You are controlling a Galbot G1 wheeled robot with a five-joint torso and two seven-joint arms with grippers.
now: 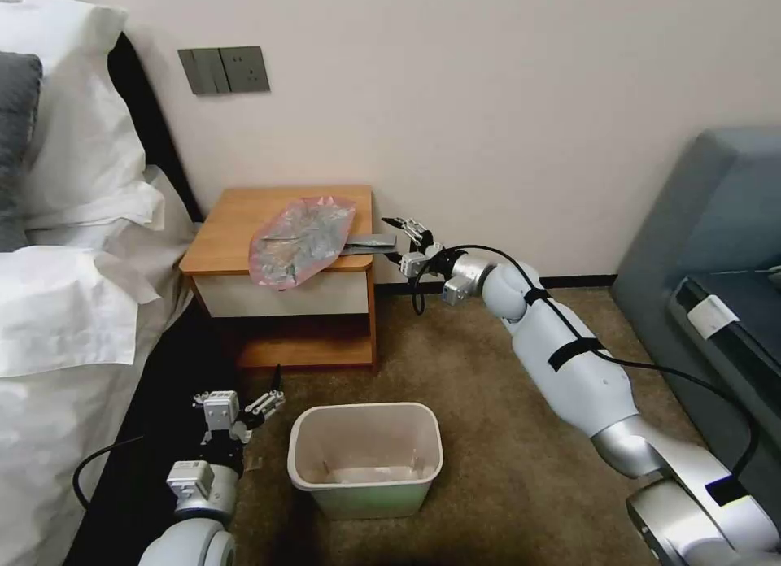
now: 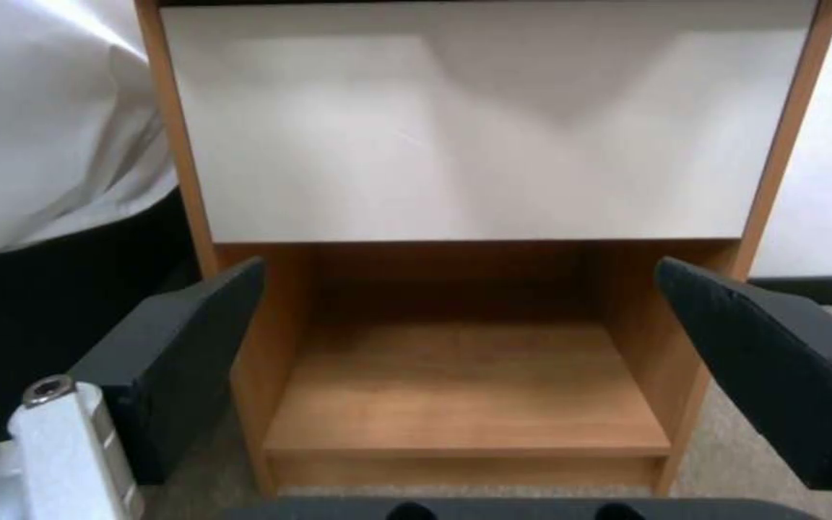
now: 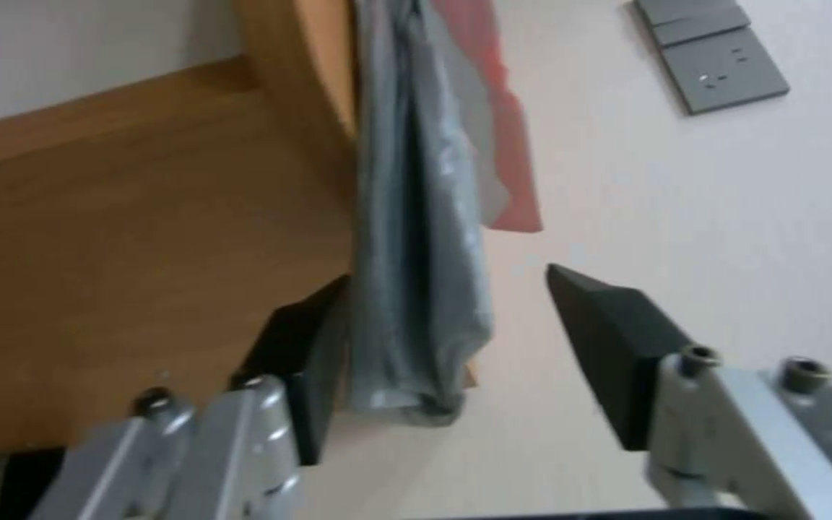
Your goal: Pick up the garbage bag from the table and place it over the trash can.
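Note:
The garbage bag (image 1: 303,239) lies flat on the table (image 1: 236,224), silvery with pink edges. A grey bunched tail of it sticks out past the table's right edge. My right gripper (image 1: 392,239) is at that edge, open, with its fingers on either side of the tail. In the right wrist view the bag tail (image 3: 416,217) hangs between the spread fingers of the gripper (image 3: 445,278), close against one pad, beside the table side (image 3: 146,238). The trash can (image 1: 431,448) stands on the carpet in front of the table. My left gripper (image 1: 244,403) is open, low, left of the can.
A bed with white linen (image 1: 65,306) borders the left. A grey sofa (image 1: 708,241) stands on the right. The left wrist view faces the table's white drawer front (image 2: 474,130) and lower shelf (image 2: 464,390). Brown carpet (image 1: 504,387) lies open between can and sofa.

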